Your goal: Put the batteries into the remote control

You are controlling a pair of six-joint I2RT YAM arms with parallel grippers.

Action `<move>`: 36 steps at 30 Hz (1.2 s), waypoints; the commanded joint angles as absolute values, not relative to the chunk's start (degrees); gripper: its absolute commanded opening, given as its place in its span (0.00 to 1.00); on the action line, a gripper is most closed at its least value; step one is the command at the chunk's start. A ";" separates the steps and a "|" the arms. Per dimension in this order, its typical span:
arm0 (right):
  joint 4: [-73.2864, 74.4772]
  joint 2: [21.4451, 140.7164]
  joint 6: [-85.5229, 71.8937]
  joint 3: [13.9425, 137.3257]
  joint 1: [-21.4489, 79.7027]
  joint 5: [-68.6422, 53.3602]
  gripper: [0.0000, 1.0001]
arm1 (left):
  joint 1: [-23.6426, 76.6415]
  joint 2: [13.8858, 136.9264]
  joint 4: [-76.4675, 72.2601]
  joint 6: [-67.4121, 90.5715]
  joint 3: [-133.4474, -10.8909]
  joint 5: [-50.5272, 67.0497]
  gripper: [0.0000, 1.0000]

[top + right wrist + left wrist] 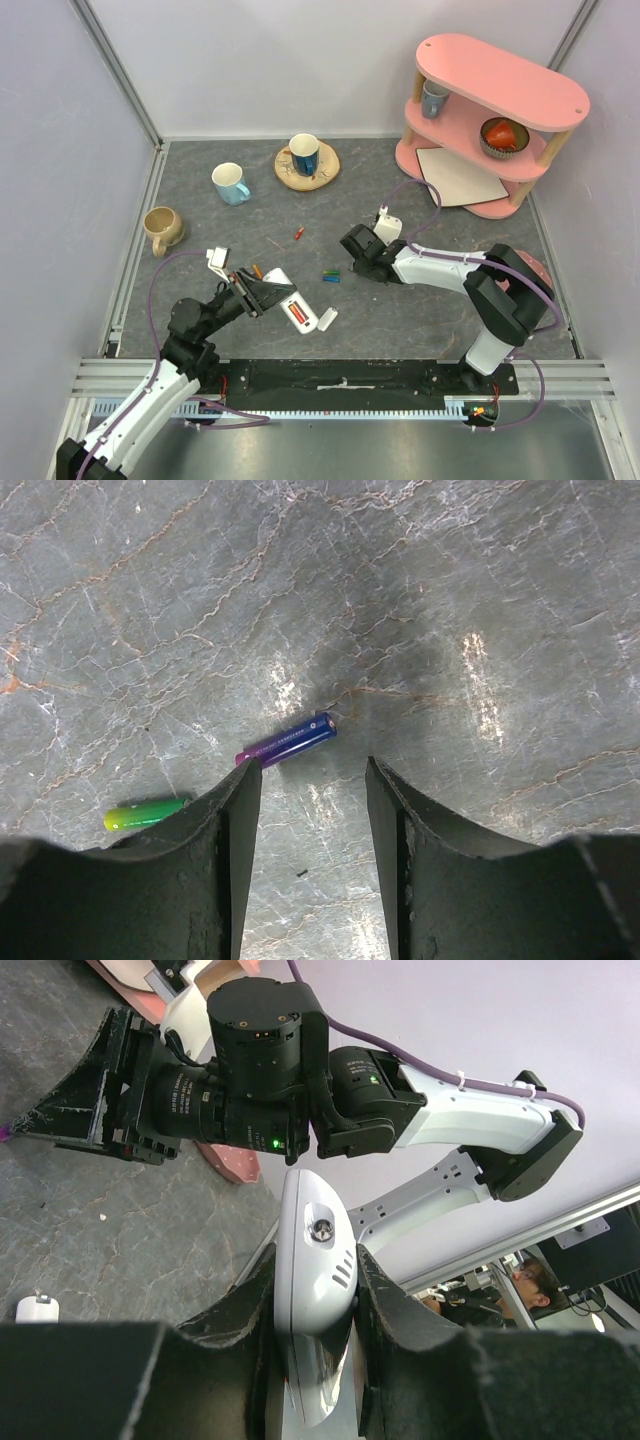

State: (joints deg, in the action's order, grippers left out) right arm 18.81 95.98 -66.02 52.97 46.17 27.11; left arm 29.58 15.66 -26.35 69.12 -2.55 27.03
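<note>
Left gripper (262, 292) is closed on the remote control (296, 311), its two dark fingers (240, 1312) pressed against the slim white body's long sides; in the left wrist view the remote control (314, 1260) stands out beyond the fingertips. From above, the remote sits just off the worktop's (420, 310) near edge, left of its middle, with a red patch on its upturned face; I cannot tell what the patch is. A small white piece (327, 319) lies on the mat just beside the remote's free end. Right gripper (351, 263) hangs near the middle of the worktop with its jaws parted and nothing between them. In the right wrist view bare mat shows in the gap, and a purple-blue battery (287, 742) lies flat just past the fingertips, one end close to the left finger (225, 840). A green battery (145, 813) lies apart from it, further to that side. A red battery (298, 234) lies alone toward the far edge, well apart from both grippers.
</note>
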 commanded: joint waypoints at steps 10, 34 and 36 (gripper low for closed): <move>19.86 97.02 -73.65 57.21 46.23 30.59 0.55 | 29.36 15.20 -29.53 69.52 7.21 26.63 0.02; 22.06 102.83 -67.94 58.10 44.30 27.07 0.30 | 29.35 15.73 -29.27 68.91 6.85 26.81 0.02; 22.32 102.75 -66.80 57.66 44.21 27.25 0.29 | 29.36 15.73 -29.36 68.91 6.94 26.72 0.02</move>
State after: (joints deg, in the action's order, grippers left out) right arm 20.27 100.99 -68.97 57.49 44.45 27.81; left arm 29.58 15.66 -26.65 69.12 -2.55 27.05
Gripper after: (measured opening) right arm 0.298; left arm 0.321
